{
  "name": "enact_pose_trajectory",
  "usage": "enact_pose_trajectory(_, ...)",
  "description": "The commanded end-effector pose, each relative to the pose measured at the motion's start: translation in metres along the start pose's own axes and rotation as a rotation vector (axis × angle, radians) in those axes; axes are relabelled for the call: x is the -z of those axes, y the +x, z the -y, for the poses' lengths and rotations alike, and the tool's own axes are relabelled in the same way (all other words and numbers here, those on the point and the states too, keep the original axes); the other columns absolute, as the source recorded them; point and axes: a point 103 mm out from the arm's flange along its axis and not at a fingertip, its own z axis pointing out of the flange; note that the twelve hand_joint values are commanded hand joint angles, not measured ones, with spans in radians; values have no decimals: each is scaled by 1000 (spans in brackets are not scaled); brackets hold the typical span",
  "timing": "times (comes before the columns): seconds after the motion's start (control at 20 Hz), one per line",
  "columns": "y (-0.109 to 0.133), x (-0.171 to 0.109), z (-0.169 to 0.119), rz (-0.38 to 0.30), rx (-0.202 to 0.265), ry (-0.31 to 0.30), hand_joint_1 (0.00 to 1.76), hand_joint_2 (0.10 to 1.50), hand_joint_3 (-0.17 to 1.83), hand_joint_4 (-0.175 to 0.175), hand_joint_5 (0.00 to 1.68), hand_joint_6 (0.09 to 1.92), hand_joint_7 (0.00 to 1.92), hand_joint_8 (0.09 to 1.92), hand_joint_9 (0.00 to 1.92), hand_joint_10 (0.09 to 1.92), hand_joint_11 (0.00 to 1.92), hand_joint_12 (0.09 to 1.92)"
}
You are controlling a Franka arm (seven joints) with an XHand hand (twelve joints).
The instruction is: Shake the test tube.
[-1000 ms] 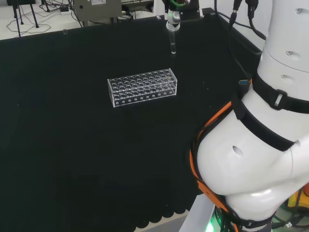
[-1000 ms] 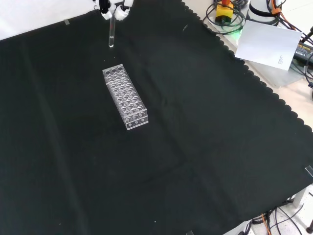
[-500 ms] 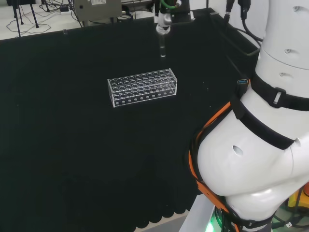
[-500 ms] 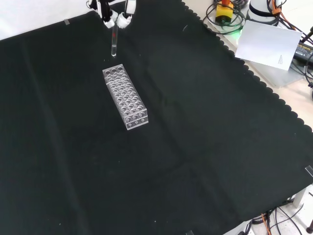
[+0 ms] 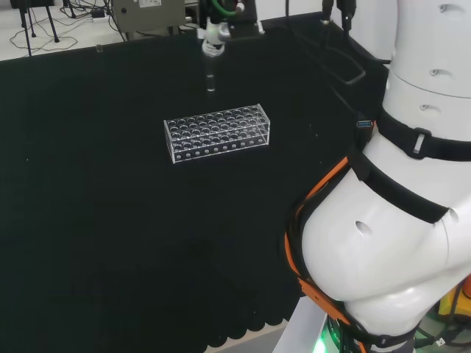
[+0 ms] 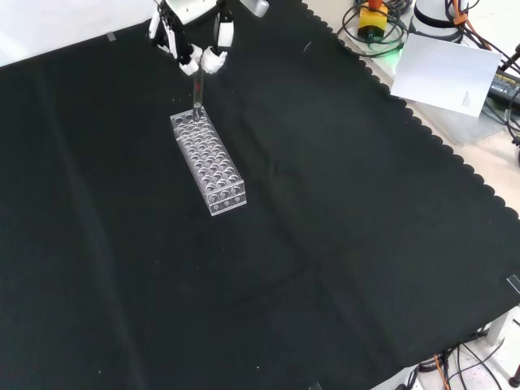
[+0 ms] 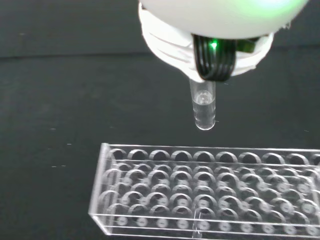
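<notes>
Hand (image 6: 193,32) at top of front view, fingers (image 6: 213,58) pinched round upper end of test tube (image 6: 197,92). Tube held upright, clear of bench (image 6: 341,211), rounded tip just above far end of clear tube rack (image 6: 208,160). Small amount of clear liquid visible in tube in wrist view.

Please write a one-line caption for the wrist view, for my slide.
The hand holds a clear test tube upright in the air above an empty clear rack on black cloth.
</notes>
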Motion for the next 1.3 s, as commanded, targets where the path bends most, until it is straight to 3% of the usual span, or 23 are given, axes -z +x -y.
enact_pose_trajectory(0.05, 25, 1, -6, -9, 60, -1, 1437, 570, 695, -175, 1383, 439, 1476, 579, 1510, 87, 751, 1196)
enact_pose_trajectory(0.25, 16, 2, -8, 3, 39, 2, 1437, 570, 695, -175, 1383, 439, 1476, 579, 1510, 87, 751, 1196)
enact_pose_trajectory(0.8, -39, -5, 1, 54, -62, 31, 1437, 570, 695, -175, 1383, 439, 1476, 578, 1510, 87, 751, 1195)
enact_pose_trajectory(1.05, -44, -7, 4, 47, -63, 36, 1437, 570, 695, -175, 1383, 439, 1476, 578, 1510, 87, 751, 1195)
enact_pose_trajectory(1.3, -31, -11, 4, 37, -43, 41, 1437, 570, 695, -175, 1383, 439, 1476, 578, 1511, 87, 752, 1195)
